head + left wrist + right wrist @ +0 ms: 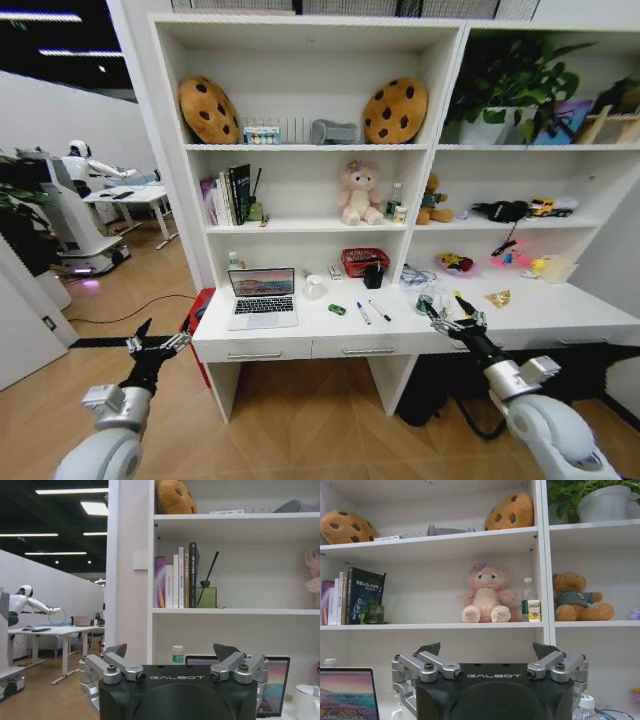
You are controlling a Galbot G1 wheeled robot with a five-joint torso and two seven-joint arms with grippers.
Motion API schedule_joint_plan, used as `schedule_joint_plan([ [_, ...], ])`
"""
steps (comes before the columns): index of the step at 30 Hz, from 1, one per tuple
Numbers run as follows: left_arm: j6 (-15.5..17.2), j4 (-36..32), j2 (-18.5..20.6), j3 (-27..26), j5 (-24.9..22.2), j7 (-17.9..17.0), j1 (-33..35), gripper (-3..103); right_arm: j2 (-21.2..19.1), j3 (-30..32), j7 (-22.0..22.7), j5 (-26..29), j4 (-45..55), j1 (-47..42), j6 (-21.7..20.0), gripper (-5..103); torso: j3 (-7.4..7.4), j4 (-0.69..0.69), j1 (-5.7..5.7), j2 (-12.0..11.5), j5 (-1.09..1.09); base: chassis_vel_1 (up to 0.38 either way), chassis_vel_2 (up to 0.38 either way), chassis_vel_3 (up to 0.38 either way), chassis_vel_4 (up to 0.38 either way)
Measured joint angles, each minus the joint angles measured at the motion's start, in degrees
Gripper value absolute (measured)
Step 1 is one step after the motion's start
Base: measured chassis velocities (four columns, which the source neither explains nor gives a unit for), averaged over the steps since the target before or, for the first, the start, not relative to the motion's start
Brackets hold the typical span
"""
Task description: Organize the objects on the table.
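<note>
A slim silver laptop [263,297] stands open on the left part of the long white table [560,310]; its screen also shows in the left wrist view [275,685] and the right wrist view [347,692]. A tiny green toy car [337,309] lies right of it. Two thin white marker pens [363,313] [379,310] lie beside the car. My left gripper [157,343] hangs open in front of the table's left end, higher than its top. My right gripper [452,318] is open at the front edge, right of the pens, holding nothing.
On the table's back sit a red basket [364,262], a black cup [373,276], a white mug [314,287] and small clutter to the right. Shelves above hold cookie cushions, books [228,194], a pink plush bear [360,192] and plants. Another robot [70,215] stands at far left.
</note>
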Motion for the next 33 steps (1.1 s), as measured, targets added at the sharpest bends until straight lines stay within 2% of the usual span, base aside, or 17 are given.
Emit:
schedule_joint_plan([
  [6, 0.0, -0.2, -0.1, 0.0, 0.1, 0.0, 0.0, 98, 0.0, 0.1, -0.1, 0.0, 0.0, -0.3, 0.1, 100, 0.00, -0.01, 0.00, 0.0, -0.01, -0.105, 0.085, 0.101, -0.087],
  [7, 0.0, -0.2, -0.1, 0.0, 0.1, 0.0, 0.0, 96, 0.0, 0.2, -0.1, -0.1, 0.0, -0.3, 0.1, 100, 0.00, -0.01, 0.00, 0.0, -0.01, -0.088, 0.085, 0.113, -0.078],
  [27, -0.3, -0.5, -0.5, -0.1, 0.2, 0.1, 0.5, 100, 0.2, 0.1, -0.6, -0.2, 0.2, -0.2, 0.2, 100, 0.00, -0.01, 0.00, 0.0, -0.02, -0.098, 0.099, 0.102, -0.106],
  [33, -0.4, -0.6, -0.5, -0.2, 0.3, 0.1, 0.7, 97, 0.3, 0.1, -0.9, -0.2, 0.3, -0.2, 0.2, 100, 0.00, 0.00, 0.00, 0.0, -0.01, -0.104, 0.124, 0.118, -0.108],
])
